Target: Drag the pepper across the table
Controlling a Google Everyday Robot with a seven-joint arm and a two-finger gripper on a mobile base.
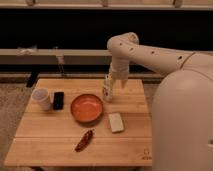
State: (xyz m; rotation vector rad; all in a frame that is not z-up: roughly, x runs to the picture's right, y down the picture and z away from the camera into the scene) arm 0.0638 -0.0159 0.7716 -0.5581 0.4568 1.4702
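Nearest the front edge of the table (45, 135), a pale butcher-block top of long plank strips, lies the pepper (84, 140): slim, dark red, wrinkled and slightly curved, set on a diagonal left of centre. A small dark mark (146, 155) sits by the front right corner. Just behind and to the right of the pepper rests a flat off-white rectangular block (116, 122) with rounded corners. Beside it stands a round, glossy orange-red bowl (86, 108). Further left are a black flat slab (58, 100) and a white cylindrical cup (41, 98). Behind the bowl's right rim the gripper (107, 92) points down, well apart from the pepper; whether it is apart or together cannot be told. The smooth white arm (145, 52) arches above it.
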